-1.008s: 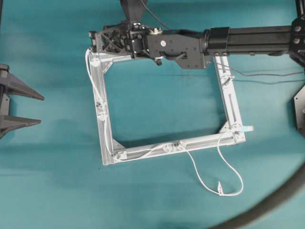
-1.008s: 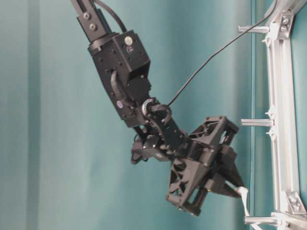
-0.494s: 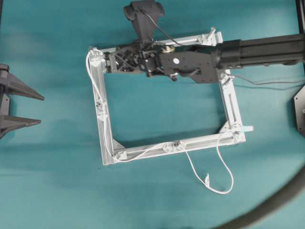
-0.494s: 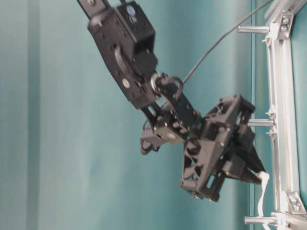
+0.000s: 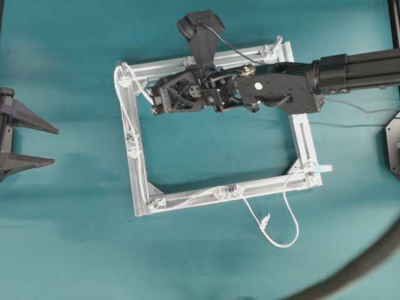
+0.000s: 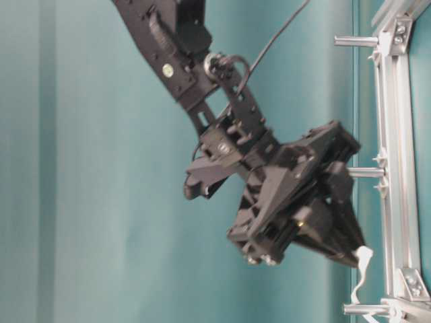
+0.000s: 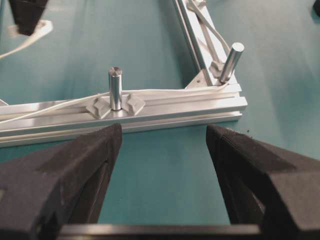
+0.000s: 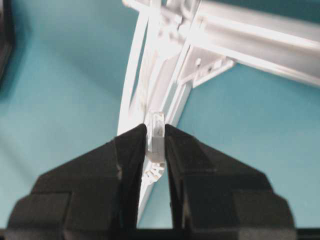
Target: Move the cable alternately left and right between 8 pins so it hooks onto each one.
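Cable (image 5: 124, 112) stayed pinched in right claw (image 5: 152, 102), which swung from outside the frame (image 5: 215, 60) corner to inside it, wrapping that pin (image 5: 127, 80). Left claw (image 5: 28, 142) idled spread, far left.

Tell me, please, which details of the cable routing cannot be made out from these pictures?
- Overhead view: the right tool and its arm cover part of the frame, hiding any pins there.
- Overhead view: whether the cable hooks each pin on the left rail is too small to tell.
- Right wrist view: the frame corner is blurred and overexposed.
- Table-level view: the cable runs off the picture's edge.
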{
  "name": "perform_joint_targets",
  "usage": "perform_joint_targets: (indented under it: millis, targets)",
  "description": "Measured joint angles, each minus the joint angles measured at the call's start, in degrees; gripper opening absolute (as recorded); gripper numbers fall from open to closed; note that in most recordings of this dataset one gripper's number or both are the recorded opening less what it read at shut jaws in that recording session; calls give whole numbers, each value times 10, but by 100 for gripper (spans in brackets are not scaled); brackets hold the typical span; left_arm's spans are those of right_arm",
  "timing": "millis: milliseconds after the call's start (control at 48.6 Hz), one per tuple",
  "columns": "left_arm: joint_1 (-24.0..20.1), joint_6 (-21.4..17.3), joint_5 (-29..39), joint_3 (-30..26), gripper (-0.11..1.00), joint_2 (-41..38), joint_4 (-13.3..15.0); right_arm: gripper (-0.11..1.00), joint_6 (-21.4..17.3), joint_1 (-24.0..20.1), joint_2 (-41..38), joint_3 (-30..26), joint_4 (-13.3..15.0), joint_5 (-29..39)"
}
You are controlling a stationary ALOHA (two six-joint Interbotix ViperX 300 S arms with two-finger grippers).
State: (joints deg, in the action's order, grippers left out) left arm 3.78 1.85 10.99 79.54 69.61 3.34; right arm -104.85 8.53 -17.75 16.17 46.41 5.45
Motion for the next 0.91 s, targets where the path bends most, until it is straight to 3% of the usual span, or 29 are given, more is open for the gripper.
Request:
perform_joint_targets:
  millis: [453,802,905]
  targets:
    - [0,0,1,0,72,0,0,14,25,0,25,66,7,-107]
    - [0,0,1,0,72,0,-1,14,35,0,59,127,9,-117]
    - [0,0,1,0,72,0,-1,14,53,1,59,126,22,-143]
